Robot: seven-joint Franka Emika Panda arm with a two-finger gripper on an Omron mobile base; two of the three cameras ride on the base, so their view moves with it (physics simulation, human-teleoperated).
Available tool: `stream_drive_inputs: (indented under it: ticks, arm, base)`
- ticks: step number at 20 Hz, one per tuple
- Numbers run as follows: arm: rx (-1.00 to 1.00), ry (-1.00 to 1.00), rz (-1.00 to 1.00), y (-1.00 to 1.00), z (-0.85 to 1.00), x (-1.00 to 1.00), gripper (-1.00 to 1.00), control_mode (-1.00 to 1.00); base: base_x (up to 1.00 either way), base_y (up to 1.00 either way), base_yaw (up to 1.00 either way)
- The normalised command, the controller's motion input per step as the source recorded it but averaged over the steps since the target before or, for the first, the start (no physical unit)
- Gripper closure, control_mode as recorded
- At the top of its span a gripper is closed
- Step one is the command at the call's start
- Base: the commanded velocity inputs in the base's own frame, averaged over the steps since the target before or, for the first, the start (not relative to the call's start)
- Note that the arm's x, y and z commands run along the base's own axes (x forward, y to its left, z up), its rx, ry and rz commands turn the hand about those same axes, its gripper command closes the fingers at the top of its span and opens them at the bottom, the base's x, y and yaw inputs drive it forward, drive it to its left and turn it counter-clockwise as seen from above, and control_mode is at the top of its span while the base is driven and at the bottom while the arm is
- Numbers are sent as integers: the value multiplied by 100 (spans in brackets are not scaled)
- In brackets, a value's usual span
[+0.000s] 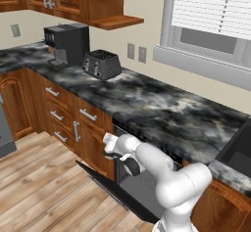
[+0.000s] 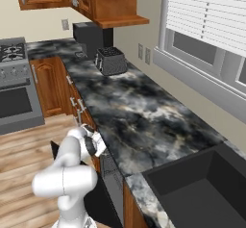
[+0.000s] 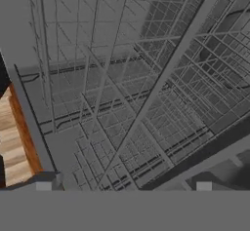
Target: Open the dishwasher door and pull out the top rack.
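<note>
The dishwasher door (image 1: 139,189) hangs open, folded down toward the floor with its grey inner face up; its black edge (image 2: 102,204) shows past my arm. My gripper (image 1: 112,147) is at the upper left of the dishwasher opening, just under the counter edge, and is also seen from the other side (image 2: 98,144). In the hand view the gripper (image 3: 124,186) is open, tips wide apart with nothing between them. It looks into the cavity at light grey wire grids. The top rack (image 3: 205,45) runs diagonally across, and its front rim bar (image 3: 161,84) lies just ahead of the fingertips.
A black toaster (image 1: 101,64) and a coffee machine (image 1: 67,42) stand on the marbled counter (image 1: 162,108). Brown drawers (image 1: 88,116) flank the dishwasher on the left. A dark sink (image 2: 202,188) lies to the right and a stove (image 2: 14,87) beyond the cabinets. The wooden floor (image 1: 44,177) lies in front.
</note>
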Motion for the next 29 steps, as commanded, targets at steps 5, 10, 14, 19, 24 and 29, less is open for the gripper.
stream_drive_inputs:
  ticks: [5,10,14,19,24,29]
  arm:
    - [12,10,0,59,-100,-100,-100,-100]
    - [16,17,0,82,-81,-100,-100,-100]
    - [19,21,0,77,-56,-100,-100,-100]
    - [26,25,0,61,-30,-100,-100,-100]
    - [31,34,0,33,-3,-93,-100,-100]
    - [28,32,0,8,-11,-61,-100,-100]
  base:
    - [0,0,0]
    - [0,0,0]
    - [0,0,0]
    - [0,0,0]
    - [0,0,0]
    - [0,0,0]
